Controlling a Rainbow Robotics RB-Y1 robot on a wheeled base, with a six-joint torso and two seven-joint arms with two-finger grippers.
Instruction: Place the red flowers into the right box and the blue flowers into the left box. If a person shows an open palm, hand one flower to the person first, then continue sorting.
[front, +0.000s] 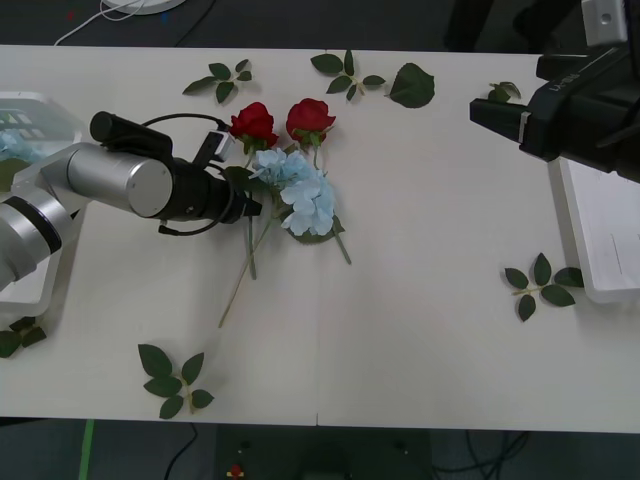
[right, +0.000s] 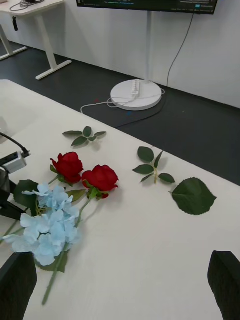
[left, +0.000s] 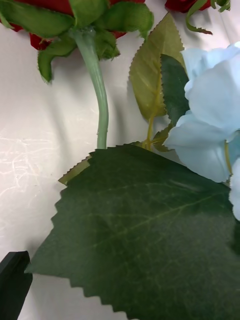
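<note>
Front view: two red flowers (front: 282, 122) lie side by side on the worktop (front: 420, 330), and one bunch of blue flowers (front: 300, 190) lies touching them just below. The left hand (front: 250, 195) is low at the stems beside the blue bunch; it is spread. The right hand (front: 500, 115) hangs above the right box (front: 600, 240). The left box (front: 40, 110) already holds some blue. Six leaf sprigs (front: 172, 380) lie around. Right wrist view: its black fingers (right: 17, 282) stand spread over the worktop near two roses and one blue bunch. Left wrist view: a big green leaf (left: 145, 225), a rose stem (left: 97, 90) and blue petals are very close.
</note>
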